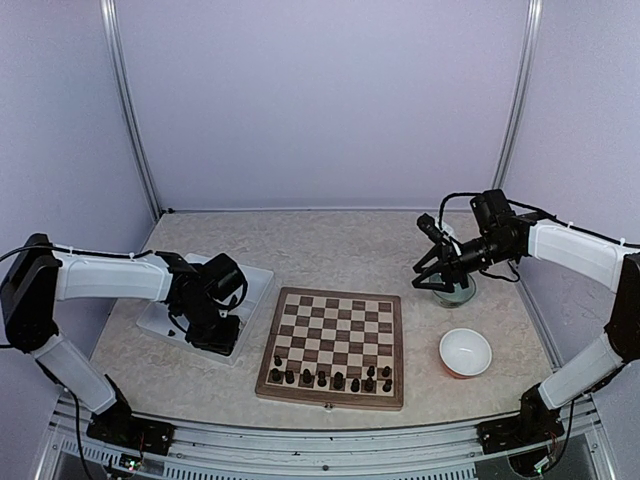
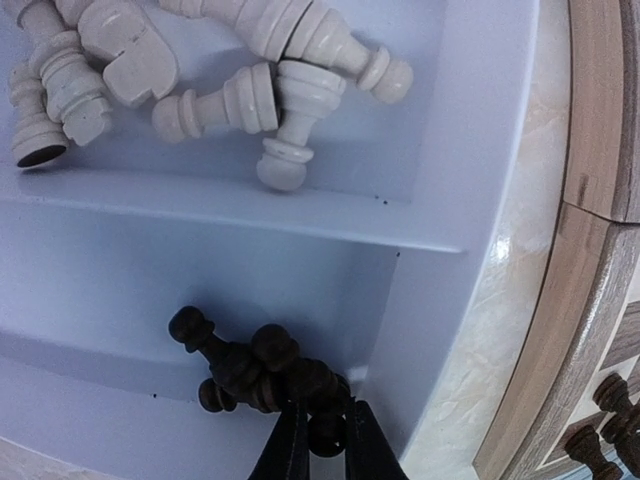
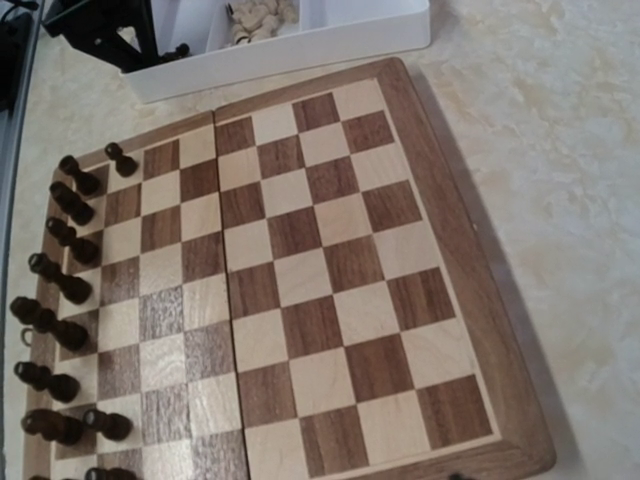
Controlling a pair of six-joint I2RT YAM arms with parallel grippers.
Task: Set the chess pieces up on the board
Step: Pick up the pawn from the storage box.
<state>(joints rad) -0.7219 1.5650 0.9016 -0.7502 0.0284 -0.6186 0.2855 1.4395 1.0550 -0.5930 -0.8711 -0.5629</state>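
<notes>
You've got a pale marbled worktop (image 1: 340, 240) with four things directly on it. White compartment tray (image 1: 255, 283) sits at the left. The board (image 1: 335, 330) is centre-near, just beside the tray with a thin strip of bare top between them, clasp edge toward the near side. White bowl (image 1: 465, 352) with a reddish base is right of the board, apart from it. A small round greenish dish (image 1: 462, 294) sits behind the bowl, mostly hidden.
</notes>
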